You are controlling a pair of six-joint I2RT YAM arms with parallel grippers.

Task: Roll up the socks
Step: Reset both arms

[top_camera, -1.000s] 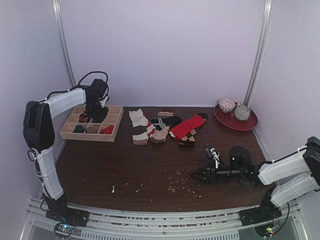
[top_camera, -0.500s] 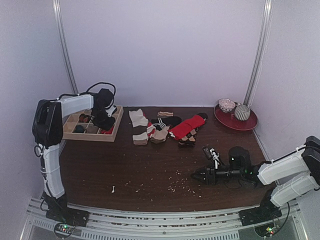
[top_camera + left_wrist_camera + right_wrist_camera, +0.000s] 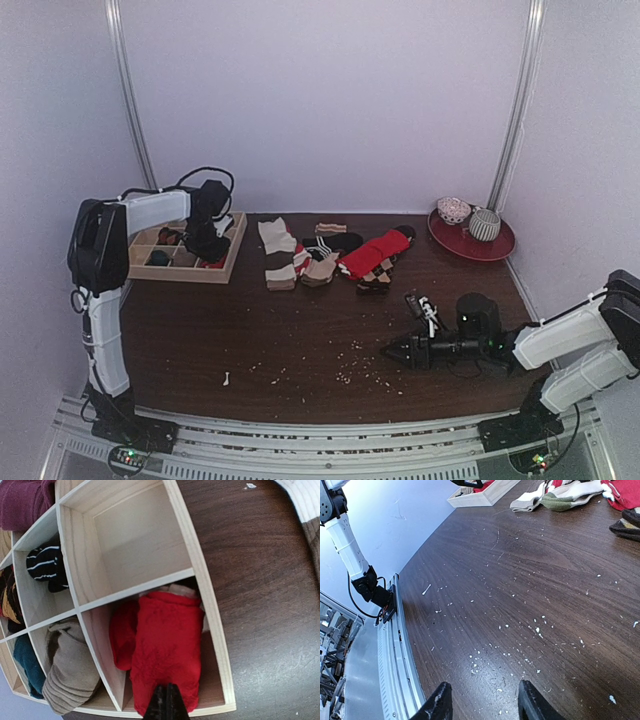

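Pinching on nothing, the L fingers (image 3: 161,706) are shut tip to tip, right over the near end of the sock roll (image 3: 167,650); touching or not, can't tell. Roll = red knit outside w/ a bit of cream fabric peeking at the far end, sat in a corner cell of the wooden tray (image 3: 209,630). Prob light, soft and springy: it squashes under a pinch, won't break, isn't slippery, but may unfurl if taken by a loose edge. Best hold is across the fat middle, thru all layers. Tray is pale, thin-walled, w/ square cells; next cell holds a grey-brown roll (image 3: 70,675), another a black/white striped one (image 3: 47,567). Worktop (image 3: 270,605) is dark wood grain. R fingers (image 3: 532,702) are part-open, empty, low over speckled worktop, well apart from the tray.
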